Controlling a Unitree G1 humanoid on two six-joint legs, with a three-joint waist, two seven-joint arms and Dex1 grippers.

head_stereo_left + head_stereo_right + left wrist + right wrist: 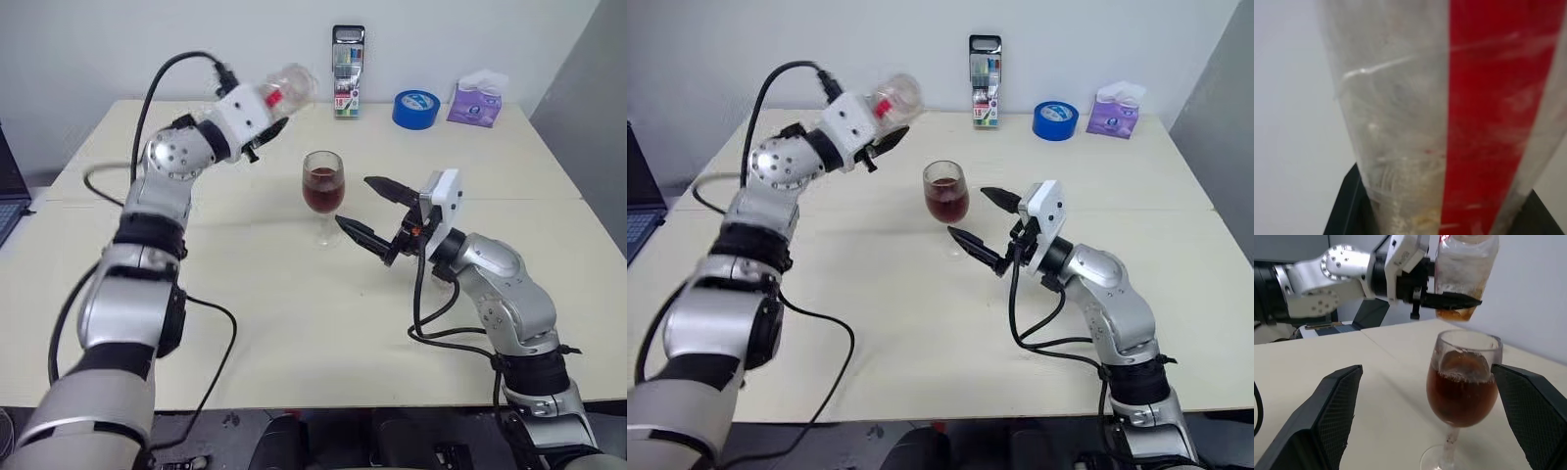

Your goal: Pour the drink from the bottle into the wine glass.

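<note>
Dark reddish-brown drink [322,195] fills roughly the lower half of the bowl of a clear stemmed wine glass [323,184], which stands upright on its round foot near the middle of the pale cream table [294,323]. Raised above the table and to the glass's left, the left gripper [266,125] has its black fingers clamped on a small clear plastic bottle with a red-and-white label strip [286,88]; the bottle is held nearly upright, leaning a little, and the right wrist view shows only a little brownish residue left in it [1457,313]. In the left wrist view the bottle's clear wall and red strip [1484,117] rise close between the two black fingers. The right gripper [367,208] sits just right of the glass with its black fingers spread wide, one fingertip [380,185] level with the bowl and the other near the foot; neither touches the glass, and in the right wrist view the glass stands between the two pads. Along the far edge of the table stand a tall pack of markers [348,70], a blue roll of tape [416,108] and a purple tissue pack [475,103], all well apart from the glass.
</note>
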